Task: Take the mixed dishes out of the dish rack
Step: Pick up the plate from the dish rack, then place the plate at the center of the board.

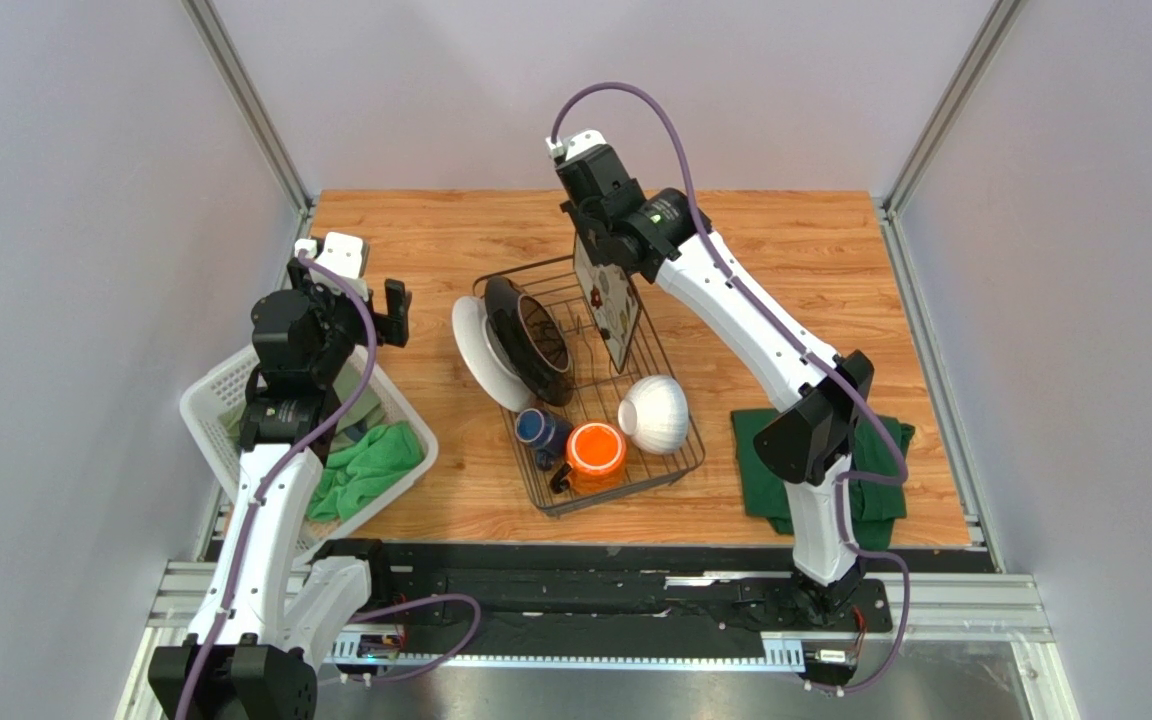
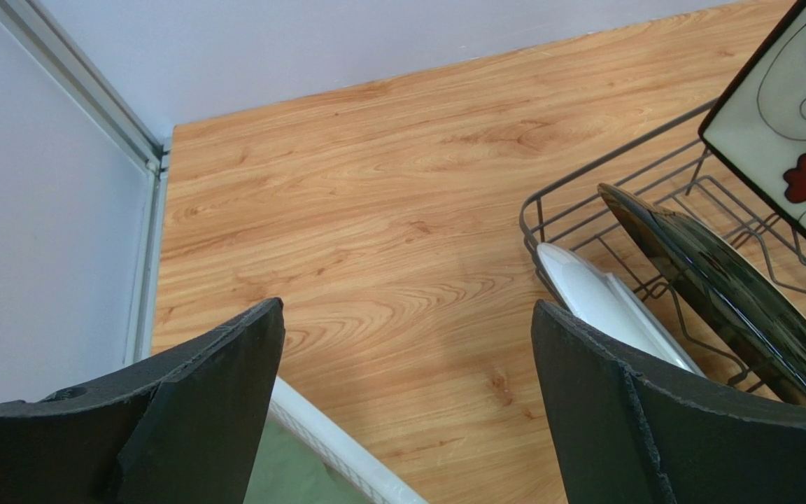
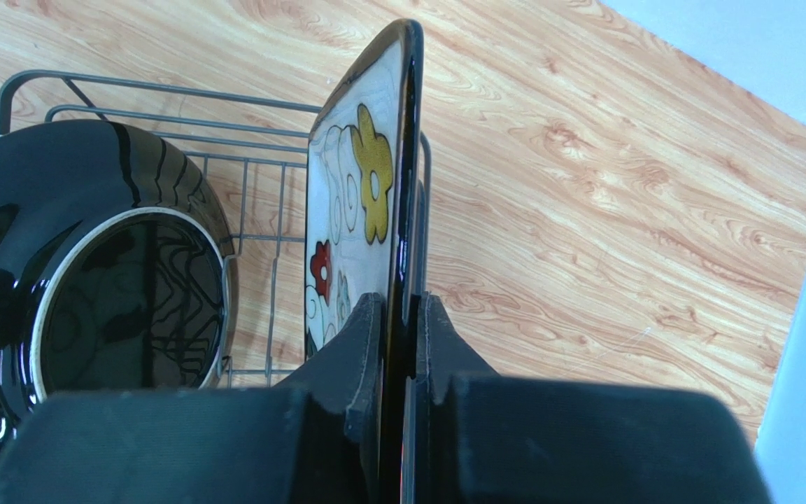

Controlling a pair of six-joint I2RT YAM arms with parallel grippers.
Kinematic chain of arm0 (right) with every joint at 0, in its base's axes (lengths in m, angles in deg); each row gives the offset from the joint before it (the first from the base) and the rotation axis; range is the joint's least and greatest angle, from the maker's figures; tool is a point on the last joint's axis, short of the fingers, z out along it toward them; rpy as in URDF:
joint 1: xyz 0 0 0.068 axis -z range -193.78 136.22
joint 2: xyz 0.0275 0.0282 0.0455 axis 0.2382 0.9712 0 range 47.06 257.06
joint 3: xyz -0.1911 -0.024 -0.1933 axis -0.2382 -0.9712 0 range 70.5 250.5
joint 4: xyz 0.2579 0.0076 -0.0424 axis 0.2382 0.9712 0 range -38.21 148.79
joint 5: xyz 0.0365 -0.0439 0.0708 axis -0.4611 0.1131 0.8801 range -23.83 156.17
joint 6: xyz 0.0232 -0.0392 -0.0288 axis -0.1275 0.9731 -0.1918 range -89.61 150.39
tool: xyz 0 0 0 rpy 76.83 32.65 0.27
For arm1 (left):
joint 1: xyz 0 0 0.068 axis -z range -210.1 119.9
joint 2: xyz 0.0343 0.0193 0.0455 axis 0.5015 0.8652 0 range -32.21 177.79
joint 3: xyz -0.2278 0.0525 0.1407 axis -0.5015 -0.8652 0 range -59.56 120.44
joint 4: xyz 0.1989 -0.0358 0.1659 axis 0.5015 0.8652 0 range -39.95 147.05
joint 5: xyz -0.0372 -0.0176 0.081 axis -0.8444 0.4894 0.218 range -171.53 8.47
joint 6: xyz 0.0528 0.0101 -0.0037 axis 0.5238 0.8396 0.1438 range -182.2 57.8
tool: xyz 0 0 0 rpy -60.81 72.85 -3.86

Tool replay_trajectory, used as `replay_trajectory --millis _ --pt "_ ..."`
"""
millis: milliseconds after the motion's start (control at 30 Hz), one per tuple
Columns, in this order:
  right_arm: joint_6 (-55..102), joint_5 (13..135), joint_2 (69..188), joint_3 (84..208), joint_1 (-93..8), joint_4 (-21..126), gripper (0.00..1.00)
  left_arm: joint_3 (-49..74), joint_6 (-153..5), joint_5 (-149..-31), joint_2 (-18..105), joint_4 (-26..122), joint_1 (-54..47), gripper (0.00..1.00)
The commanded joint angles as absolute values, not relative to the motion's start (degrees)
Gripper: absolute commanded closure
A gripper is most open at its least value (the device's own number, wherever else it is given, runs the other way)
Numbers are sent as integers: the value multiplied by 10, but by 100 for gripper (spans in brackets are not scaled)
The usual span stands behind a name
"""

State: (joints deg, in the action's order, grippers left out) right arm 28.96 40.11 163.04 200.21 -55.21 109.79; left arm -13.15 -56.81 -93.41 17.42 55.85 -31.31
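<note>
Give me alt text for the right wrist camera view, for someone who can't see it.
The right gripper is shut on the rim of a square floral plate, holding it upright on edge. To its left a glossy dark round plate leans in the wire dish rack, with the wooden table beyond.

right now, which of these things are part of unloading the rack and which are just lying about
Job: dish rack, square floral plate, black dish, white plate, ribbed bowl, orange mug, blue mug.
Lying about: white basket, light green cloth in it, dark green cloth.
</note>
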Motion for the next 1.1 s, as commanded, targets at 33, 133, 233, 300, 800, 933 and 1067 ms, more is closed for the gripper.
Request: replay_trajectory --millis 33,133,233,300,800,933,1067 --pt "332 338 1558 2045 -546 1046 100 -126 -560 -934 169 552 -312 5" --pt "335 337 1553 2052 -546 1044 100 -126 -561 -934 169 553 -312 5" --pt "340 330 1548 2059 -545 1037 100 -125 -562 -935 170 552 -312 5" --pt "343 328 1543 2066 -543 1034 100 -125 -565 -935 170 552 -313 5" --pt "308 431 1502 2080 -425 1013 100 -127 -558 -980 173 559 -312 5" --pt "276 507 1490 2061 -363 1007 100 -128 -553 -1006 174 561 -312 5" --pt "242 591 1492 2038 -274 1000 100 -127 -549 -1032 178 564 -313 5"
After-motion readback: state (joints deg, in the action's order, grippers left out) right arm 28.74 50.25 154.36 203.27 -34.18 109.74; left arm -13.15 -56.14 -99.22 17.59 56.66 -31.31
